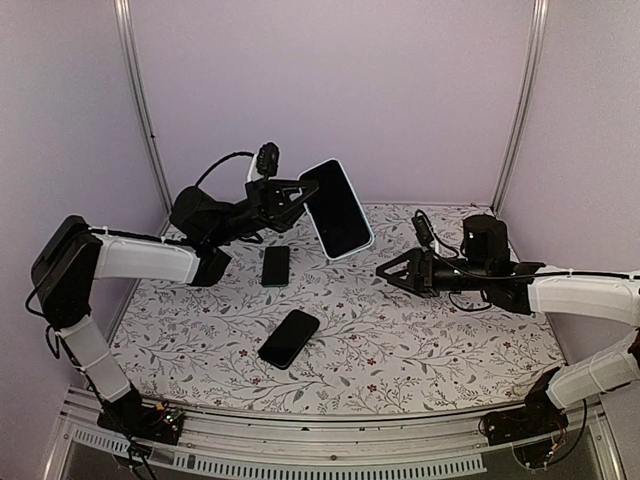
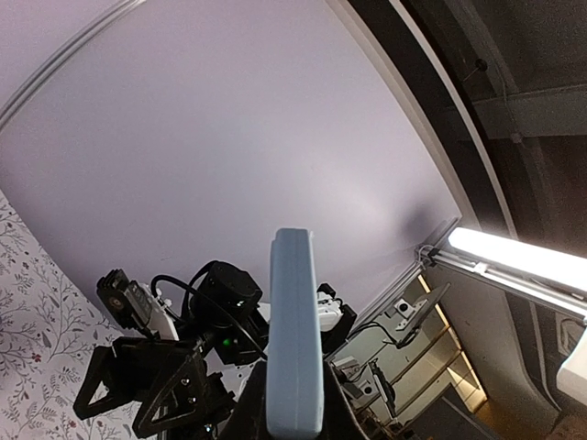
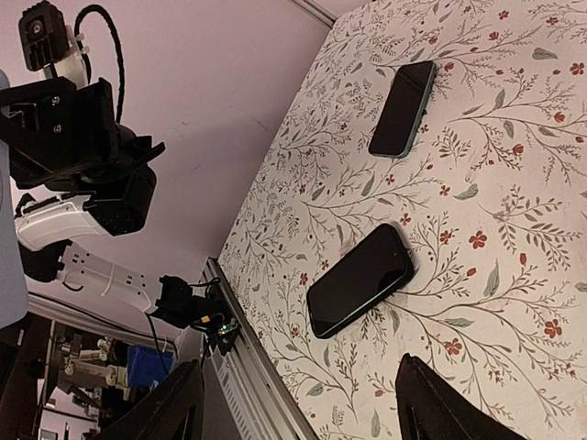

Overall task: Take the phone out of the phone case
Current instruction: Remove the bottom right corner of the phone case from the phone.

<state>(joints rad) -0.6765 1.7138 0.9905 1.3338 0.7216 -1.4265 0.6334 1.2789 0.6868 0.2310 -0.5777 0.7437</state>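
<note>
L arm (image 1: 140, 258) reaches up and inward from the near-left corner, wrist well above the floral table (image 1: 450, 340). L gripper (image 1: 305, 190) is clamped almost fully closed on the phone case (image 2: 293, 339), pinching one long edge near an upper corner. In the L wrist view the pale blue case rises edge-on from btwn the fingers. The phone (image 1: 336, 208) sits inside the case, dark screen facing the top cam, pale rim showing all round. Case + phone are held in the air, tilted, upper end leaning left, in front of the back wall (image 1: 400, 90) and clear of the table.

Two other handsets lie flat on the table, dark face up. A small dark phone (image 1: 275, 265) lies just below the L wrist, towards the back; the R wrist view shows a teal edge on it. A larger black phone (image 1: 289, 338) lies nearer the front, slanted, not touching the small one.

R gripper (image 1: 383, 270) hovers over the table's right half, pointing left towards the held case, lower than it and apart from it. Its jaws stand wide apart w/ nothing btwn them; the R wrist view shows only table and the two flat phones beyond the fingers. R arm (image 1: 580, 295) comes in from the right edge, roughly level
</note>
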